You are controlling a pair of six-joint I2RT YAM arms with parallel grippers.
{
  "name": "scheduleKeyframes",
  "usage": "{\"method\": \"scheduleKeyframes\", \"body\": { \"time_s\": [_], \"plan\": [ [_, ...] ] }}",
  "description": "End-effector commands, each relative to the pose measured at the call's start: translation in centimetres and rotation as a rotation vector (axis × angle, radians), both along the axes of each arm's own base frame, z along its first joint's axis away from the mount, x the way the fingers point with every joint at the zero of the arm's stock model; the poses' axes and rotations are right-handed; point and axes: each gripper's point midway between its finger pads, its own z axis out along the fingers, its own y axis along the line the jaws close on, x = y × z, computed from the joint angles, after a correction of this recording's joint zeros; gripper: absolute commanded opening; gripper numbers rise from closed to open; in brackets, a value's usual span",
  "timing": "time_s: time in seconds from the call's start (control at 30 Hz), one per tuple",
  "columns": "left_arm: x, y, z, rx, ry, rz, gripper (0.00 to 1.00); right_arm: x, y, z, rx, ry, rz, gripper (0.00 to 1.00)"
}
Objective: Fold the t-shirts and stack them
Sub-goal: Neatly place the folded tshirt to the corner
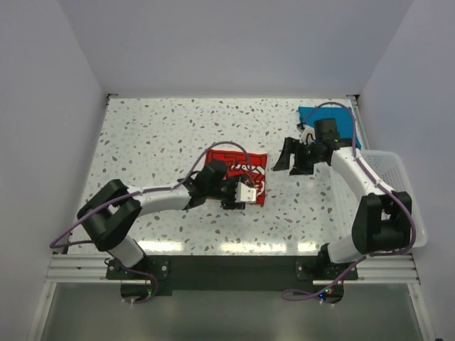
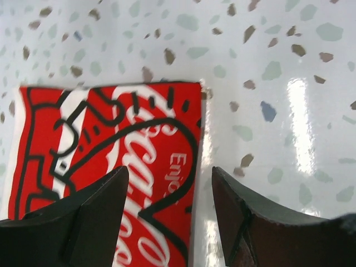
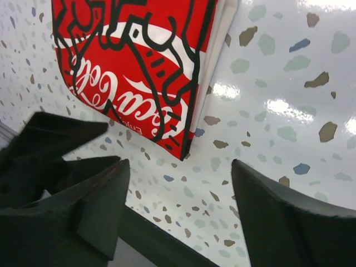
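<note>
Close to me, the two arms are bolted at the near edge of the speckled table [image 1: 142, 135]. The left arm reaches in to the middle. Its left gripper [image 1: 238, 195] hangs over the near edge of the Coca-Cola t-shirt [image 1: 238, 170]. This shirt lies folded into a small, flat block, red side up, in the middle of the table.

A bit farther in and to the right, the right gripper [image 1: 293, 165] hangs over bare table, just beside the shirt. On the right side, next to that arm, sits a white lattice basket [image 1: 409, 185].

Farthest away, in the far right corner, lies the teal-blue t-shirt [image 1: 313, 114], well apart from the red one. The right arm and its purple cable [image 1: 334, 104] cover part of it, so I cannot tell how it is folded.

The left wrist view shows the left gripper [image 2: 169, 175] with its fingers spread and nothing between them. One finger is over the Coca-Cola t-shirt [image 2: 111, 139] and one is over the table. The right wrist view shows the right gripper [image 3: 179, 167] spread wide too, holding nothing. Both wrist views show the white folded layers along the edge of the Coca-Cola t-shirt [image 3: 139, 61]. Neither wrist view shows the teal-blue shirt or the basket.
</note>
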Motion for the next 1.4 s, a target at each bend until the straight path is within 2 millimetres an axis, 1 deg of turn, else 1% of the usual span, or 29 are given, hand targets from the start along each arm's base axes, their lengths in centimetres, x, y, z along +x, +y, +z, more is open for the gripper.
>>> {"method": "scheduleKeyframes", "body": {
  "time_s": [0.0,0.03,0.1,0.17,0.2,0.27,0.3,0.33,0.4,0.43,0.47,0.5,0.53,0.57,0.63,0.67,0.7,0.73,0.8,0.83,0.93,0.97,1.03,1.07,1.13,1.17,1.23,1.3,1.37],
  "plan": [
    [0.4,-4.2,1.8,-0.08,-0.26,-0.071,0.67,0.1,-0.6,0.9,0.008,-0.019,-0.09,0.8],
    [-0.2,-5.2,1.3,-0.081,-0.293,-0.092,0.67,-0.1,-0.6,0.9,0.014,-0.017,-0.094,0.8],
    [-1.2,-6.0,0.5,-0.075,-0.326,-0.132,0.67,-0.4,-0.5,0.8,0.021,-0.009,-0.098,0.82],
    [-1.4,-6.2,-0.7,-0.061,-0.334,-0.137,0.66,-0.7,-0.5,0.6,0.033,0.003,-0.115,0.82],
    [-1.4,-6.5,-0.9,-0.058,-0.339,-0.146,0.65,-0.8,-0.4,0.5,0.036,0.009,-0.12,0.82],
    [-1.6,-6.7,-2.2,-0.031,-0.332,-0.165,0.61,-1.0,-0.3,0.2,0.051,0.029,-0.136,0.84],
    [-1.5,-7.0,-2.4,-0.024,-0.335,-0.172,0.6,-1.0,-0.2,0.0,0.059,0.035,-0.138,0.84],
    [-1.6,-6.9,-3.4,-0.004,-0.325,-0.181,0.59,-1.0,-0.1,-0.1,0.066,0.043,-0.146,0.84],
    [-1.3,-7.0,-4.1,0.016,-0.325,-0.185,0.53,-0.9,0.0,-0.4,0.072,0.045,-0.158,0.85],
    [-1.3,-6.9,-5.1,0.041,-0.315,-0.188,0.5,-0.8,0.0,-0.6,0.077,0.049,-0.171,0.85],
    [-1.2,-6.9,-5.6,0.052,-0.309,-0.187,0.43,-0.7,0.0,-0.9,0.079,0.04,-0.173,0.85],
    [-0.9,-7.0,-5.7,0.051,-0.304,-0.178,0.39,-0.6,0.1,-1.0,0.083,0.038,-0.176,0.85],
    [-0.9,-7.0,-6.3,0.064,-0.292,-0.178,0.36,-0.5,0.2,-1.3,0.093,0.048,-0.192,0.85],
    [-0.7,-7.0,-6.4,0.065,-0.286,-0.174,0.31,-0.3,0.3,-1.6,0.1,0.045,-0.199,0.85],
    [-0.4,-7.4,-6.0,0.047,-0.264,-0.163,0.23,-0.1,0.6,-2.1,0.123,0.062,-0.218,0.85],
    [-0.4,-7.4,-5.7,0.028,-0.243,-0.165,0.13,0.2,0.8,-2.4,0.131,0.053,-0.221,0.85],
    [0.4,-7.4,-4.9,0.002,-0.23,-0.151,0.06,0.4,1.0,-2.6,0.136,0.051,-0.225,0.85],
    [0.2,-7.6,-3.7,-0.043,-0.187,-0.147,0.01,0.4,1.5,-2.8,0.14,0.056,-0.235,0.85],
    [0.9,-7.7,-1.8,-0.109,-0.119,-0.127,0.0,0.7,1.9,-3.4,0.142,0.051,-0.255,0.85],
    [1.2,-7.6,-0.6,-0.136,-0.108,-0.118,0.0,0.8,2.5,-4.0,0.149,0.08,-0.28,0.85],
    [2.2,-7.5,1.5,-0.184,-0.065,-0.092,0.0,1.1,3.8,-4.9,0.172,0.11,-0.318,0.85],
    [2.3,-7.5,2.1,-0.195,-0.062,-0.091,0.0,1.5,4.2,-4.8,0.182,0.098,-0.323,0.85],
    [2.3,-7.4,3.0,-0.213,-0.057,-0.089,0.0,1.8,5.4,-4.9,0.203,0.111,-0.327,0.84],
    [2.2,-7.3,3.2,-0.218,-0.057,-0.091,0.0,2.3,5.8,-5.2,0.212,0.113,-0.326,0.84],
    [2.1,-7.3,3.8,-0.23,-0.058,-0.09,0.0,2.6,6.5,-5.4,0.227,0.137,-0.336,0.83],
    [2.1,-7.2,4.0,-0.236,-0.059,-0.087,0.0,2.9,6.8,-5.9,0.237,0.156,-0.336,0.82],
    [2.1,-7.2,4.7,-0.251,-0.063,-0.082,0.0,3.2,7.1,-6.1,0.249,0.18,-0.342,0.82],
    [1.9,-7.2,4.9,-0.257,-0.063,-0.087,0.0,3.5,7.5,-6.8,0.263,0.2,-0.348,0.81],
    [1.8,-7.2,5.0,-0.262,-0.058,-0.084,0.0,4.0,8.0,-6.9,0.284,0.217,-0.367,0.8]
  ]
}}
